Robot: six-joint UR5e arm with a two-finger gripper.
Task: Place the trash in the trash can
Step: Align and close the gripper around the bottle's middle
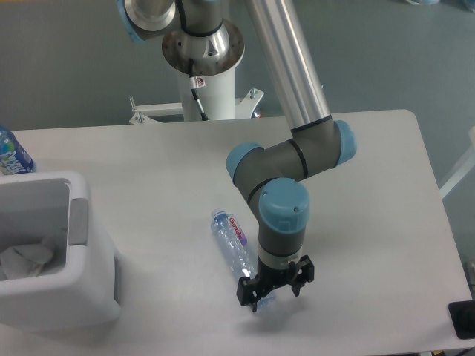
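A slim clear bottle (233, 247) with a red-purple label lies flat on the table, its cap toward the upper left. My gripper (274, 287) hangs open right over the bottle's lower end, fingers (247, 292) spread on either side and hiding that end. The white trash can (58, 297) stands at the left edge. A crumpled white tissue (26, 260) lies inside it.
A bottle with a blue label (12, 154) stands at the far left behind the trash can. The robot's white base post (208, 78) rises at the back of the table. A dark object (463, 320) sits at the lower right corner.
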